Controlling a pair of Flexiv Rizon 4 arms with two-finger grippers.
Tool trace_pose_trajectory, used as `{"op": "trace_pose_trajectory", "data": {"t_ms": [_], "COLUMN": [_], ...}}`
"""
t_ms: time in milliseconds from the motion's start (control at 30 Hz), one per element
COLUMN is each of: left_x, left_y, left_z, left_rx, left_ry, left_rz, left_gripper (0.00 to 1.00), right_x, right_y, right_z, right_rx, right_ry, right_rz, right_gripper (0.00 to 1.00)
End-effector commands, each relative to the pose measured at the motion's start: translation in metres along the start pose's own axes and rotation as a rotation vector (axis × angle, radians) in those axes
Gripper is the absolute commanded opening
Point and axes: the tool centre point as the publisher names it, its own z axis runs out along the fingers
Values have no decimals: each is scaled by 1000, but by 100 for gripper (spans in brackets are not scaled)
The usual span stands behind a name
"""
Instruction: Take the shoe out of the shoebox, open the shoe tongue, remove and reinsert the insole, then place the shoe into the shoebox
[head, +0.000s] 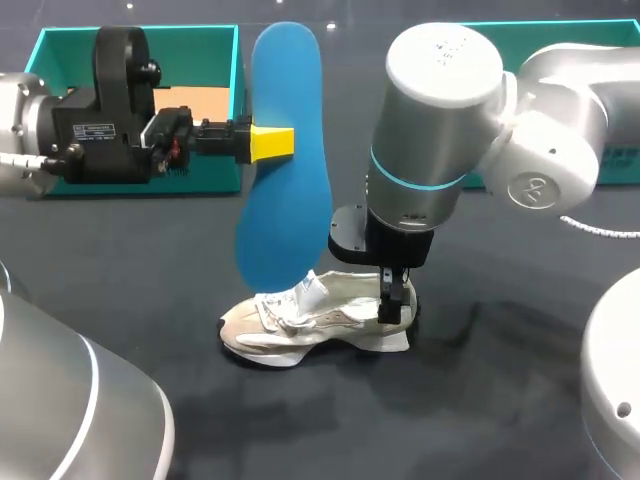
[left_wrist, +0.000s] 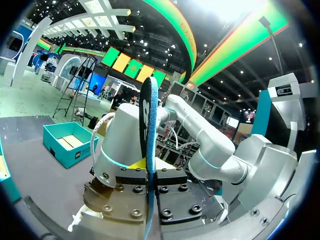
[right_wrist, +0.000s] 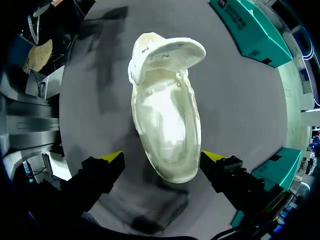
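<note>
The left pincer (head: 272, 143) is clamped on the insole (head: 285, 200) mid-length, a light, bendy sheet apt to flop if held by an end; the soft, light shoe (head: 300, 325) lies below it, heel between the spread fingers of the right pincer (right_wrist: 161, 159), probably best steadied there.

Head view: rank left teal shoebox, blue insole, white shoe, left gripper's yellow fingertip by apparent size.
1. left teal shoebox, though partly hidden
2. blue insole, held up nearer the camera, so its lead over the shoe is unsure
3. white shoe
4. yellow fingertip
</note>
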Motion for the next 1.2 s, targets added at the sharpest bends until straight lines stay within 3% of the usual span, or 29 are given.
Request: {"op": "trace_pose_trajectory", "data": {"t_ms": [33, 267, 667, 900, 1200], "left_x": [0, 0, 0, 0, 0], "left_y": [0, 0, 0, 0, 0], "left_z": [2, 2, 2, 2, 2], "left_rx": [1, 1, 1, 1, 1], "left_ry": [0, 0, 0, 0, 0], "left_rz": [0, 0, 0, 0, 0], "left_gripper": [0, 0, 0, 0, 0], "right_x": [1, -2, -24, -39, -54], "right_y": [6, 10, 24, 37, 42], "right_z": [2, -3, -11, 0, 22], "right_rx": [23, 37, 51, 89, 73], "right_ry": [-3, 3, -1, 11, 26], "right_rz": [-3, -16, -72, -108, -131], "right_gripper": [100, 100, 100, 100, 100]}}
